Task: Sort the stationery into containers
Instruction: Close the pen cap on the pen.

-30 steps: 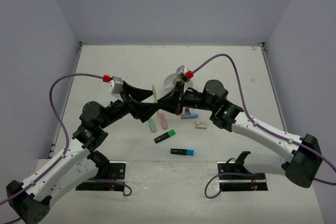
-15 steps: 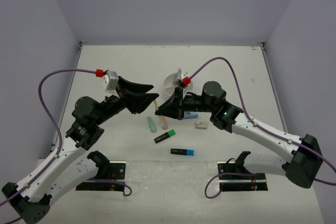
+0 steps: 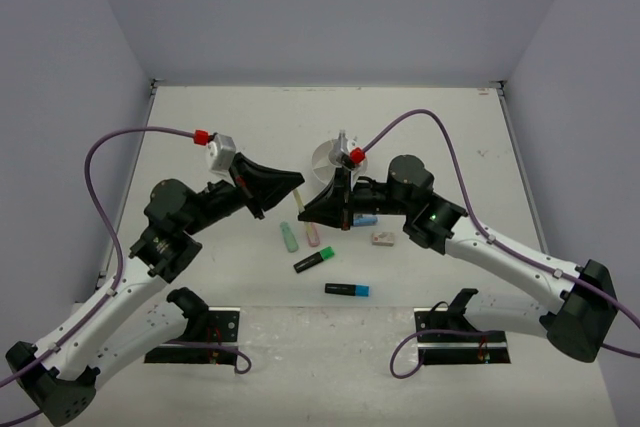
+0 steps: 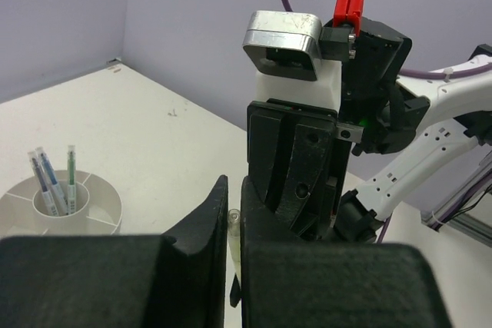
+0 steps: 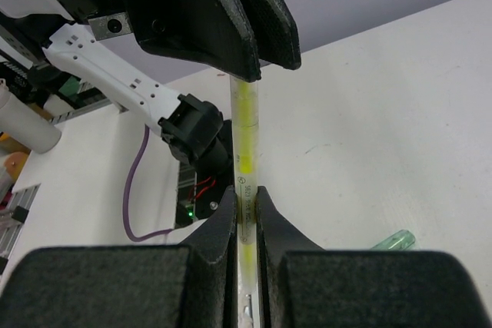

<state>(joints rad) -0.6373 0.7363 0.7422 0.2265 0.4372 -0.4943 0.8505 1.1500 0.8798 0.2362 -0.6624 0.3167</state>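
**Thin yellow pen** point(image 5: 244, 140): held at both ends. The right gripper point(image 5: 244, 196) had its fingers pinched on the near barrel. The left gripper point(image 5: 247, 74) had its fingers pressed onto the far end, straight beyond the right fingertips.

**Organiser** point(image 4: 84, 224): round and white, lying beyond the meeting fingers, with thin pens point(image 4: 51, 190) upright at its centre.

**Table** point(image 3: 200, 127), beneath the meeting fingers: mint marker point(image 3: 289, 238), pink marker point(image 3: 312, 235), green highlighter point(image 3: 313, 262), blue highlighter point(image 3: 346, 289).

**Behind the right fingers:** blue marker point(image 3: 365, 219) and eraser point(image 3: 382, 238).
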